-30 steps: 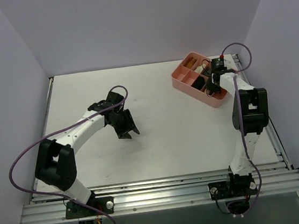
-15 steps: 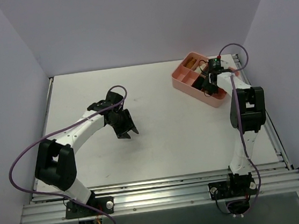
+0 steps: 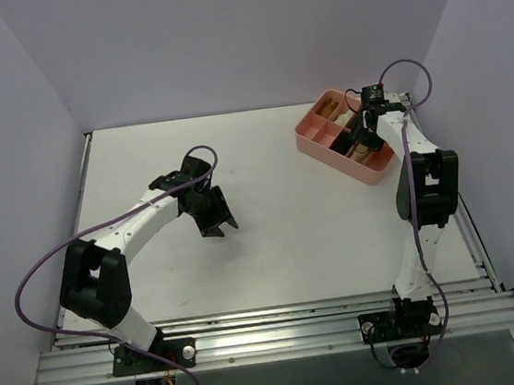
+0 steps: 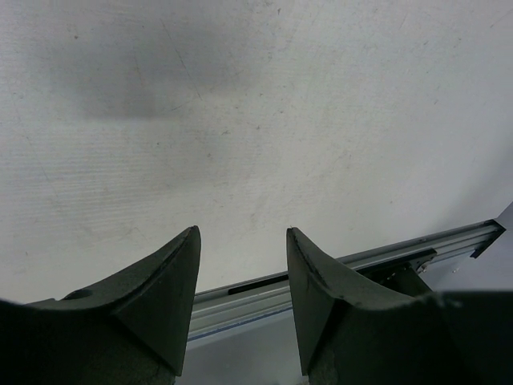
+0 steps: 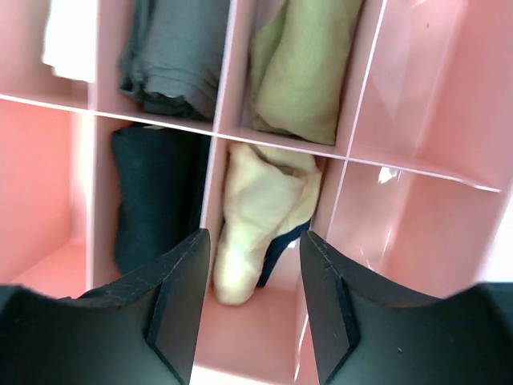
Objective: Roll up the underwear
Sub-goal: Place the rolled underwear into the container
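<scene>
One white table (image 3: 290, 235) carries two arms. The left gripper (image 4: 240, 233) hangs over bare tabletop with its fingers spread and nothing between them. One pink divided tray (image 5: 409, 88) lies under the right gripper (image 5: 252, 233), whose fingers stand apart and grip nothing.

The cloths in the tray include:
- a dark navy one (image 5: 156, 192) ahead and left of the fingers
- a grey one (image 5: 172, 56) beyond it
- an olive one (image 5: 300, 64) straight ahead, further out
- a white one (image 5: 72, 40) far left
- the underwear (image 5: 252, 216)

The underwear lies in the compartment just ahead, between the two fingers. It is a pale beige roll, soft and slightly loose, with a dark edge showing along its right side.
</scene>
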Controlling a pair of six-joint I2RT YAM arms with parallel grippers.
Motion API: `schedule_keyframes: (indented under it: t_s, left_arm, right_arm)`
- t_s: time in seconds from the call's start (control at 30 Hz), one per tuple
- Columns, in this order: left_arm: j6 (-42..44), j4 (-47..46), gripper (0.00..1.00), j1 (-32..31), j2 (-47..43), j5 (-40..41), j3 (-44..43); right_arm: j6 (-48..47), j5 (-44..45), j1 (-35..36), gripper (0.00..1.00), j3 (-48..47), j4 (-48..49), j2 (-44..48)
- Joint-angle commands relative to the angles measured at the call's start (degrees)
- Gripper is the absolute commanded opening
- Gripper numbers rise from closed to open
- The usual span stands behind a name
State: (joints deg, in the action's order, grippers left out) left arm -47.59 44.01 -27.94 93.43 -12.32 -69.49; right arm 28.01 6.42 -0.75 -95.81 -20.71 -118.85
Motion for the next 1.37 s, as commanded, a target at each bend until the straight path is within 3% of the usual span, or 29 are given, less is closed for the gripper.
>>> schedule_keyframes:
  t_s: [0.0,0.2,0.23,0.27,0.3,0.37,0.4,0.47,0.67,1.03,1.33]
  left_arm:
    - [0.3,-1.1,0.56,0.3,-3.1,-1.5,-3.4]
    - [3.1,-2.0,0.55,0.4,-5.7,-4.2,-7.8]
    - [3.4,-3.6,0.55,0.5,-7.5,-4.6,-9.0]
    - [3.6,-5.2,0.56,0.9,-8.6,-5.3,-9.4]
    - [3.7,-7.1,0.57,1.1,-9.7,-6.2,-9.7]
    - [3.4,-10.8,0.62,2.0,-13.6,-6.6,-11.5]
    - [3.3,-11.4,0.76,3.0,-14.7,-6.5,-12.4]
    - [4.3,-12.0,0.97,3.9,-16.9,-6.1,-15.2]
    - [9.0,-4.9,0.94,8.1,-18.6,-4.1,-19.2]
    - [4.9,-11.9,0.94,7.3,-28.4,-9.7,-3.5]
    - [3.9,-12.9,0.94,7.2,-30.6,-9.7,-1.9]
  right_arm:
    - [-1.9,-1.3,0.1,0.44,-5.3,-5.6,3.4]
    - [-2.0,-7.1,0.4,0.45,-5.0,-6.1,11.9]
    - [-2.0,-10.1,2.2,0.49,-2.4,-5.1,15.9]
    - [-2.3,-11.8,3.2,0.54,-0.6,-3.9,18.2]
    - [-2.5,-13.2,5.6,0.78,0.9,-1.9,20.3]
    - [-2.6,-14.2,8.7,0.96,4.7,-1.0,26.6]
    - [-2.7,-14.6,12.1,1.0,5.8,-0.4,28.3]
    - [-2.4,-15.3,15.3,1.0,8.6,-0.7,33.0]
    - [-0.2,-12.9,24.6,1.0,15.6,-3.5,44.7]
    - [1.8,-10.8,25.0,1.0,24.9,-4.6,60.0]
    - [-0.2,-11.1,25.1,1.0,22.2,-5.7,61.6]
